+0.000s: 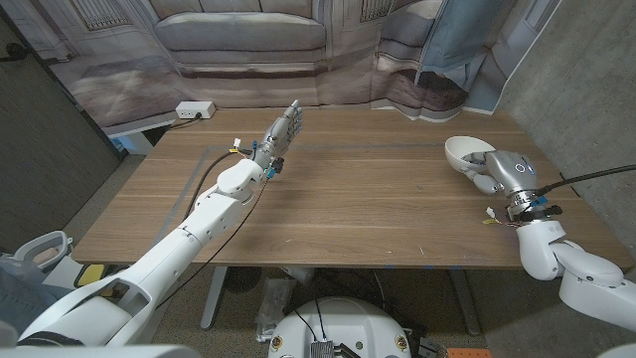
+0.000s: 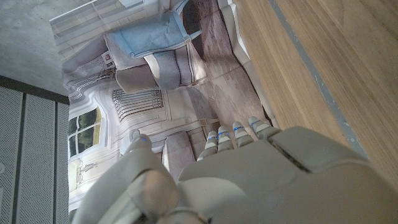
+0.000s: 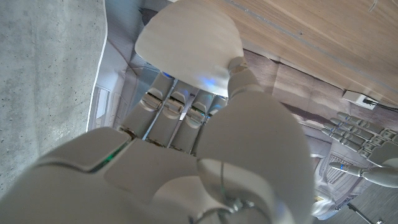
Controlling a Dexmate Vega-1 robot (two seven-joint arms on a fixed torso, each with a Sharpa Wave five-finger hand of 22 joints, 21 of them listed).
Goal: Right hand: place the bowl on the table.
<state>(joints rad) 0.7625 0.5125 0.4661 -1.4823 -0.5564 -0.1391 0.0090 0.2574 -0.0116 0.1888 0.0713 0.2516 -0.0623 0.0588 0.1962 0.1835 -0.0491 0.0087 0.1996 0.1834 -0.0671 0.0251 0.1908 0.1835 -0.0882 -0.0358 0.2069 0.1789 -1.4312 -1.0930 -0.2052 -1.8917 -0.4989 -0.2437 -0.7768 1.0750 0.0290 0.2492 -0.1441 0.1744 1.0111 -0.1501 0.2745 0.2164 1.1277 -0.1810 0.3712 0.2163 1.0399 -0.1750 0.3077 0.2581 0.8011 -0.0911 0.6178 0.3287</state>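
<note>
A white bowl (image 1: 463,151) is at the far right of the wooden table (image 1: 358,199), tilted on its side with its hollow facing the right hand. My right hand (image 1: 494,171) grips its rim, thumb outside and fingers inside. In the right wrist view the bowl (image 3: 189,43) shows above the fingers (image 3: 171,106), with the thumb (image 3: 245,78) pressed on it. Whether the bowl touches the table I cannot tell. My left hand (image 1: 280,131) is raised over the table's far left-middle, fingers straight and apart, holding nothing; the left wrist view shows its fingers (image 2: 233,134) extended.
A white power strip (image 1: 195,109) lies on the table at its far left corner. A printed backdrop with a sofa hangs behind the table. A concrete wall stands to the right. A white plastic item (image 1: 40,249) sits left of the table's near edge.
</note>
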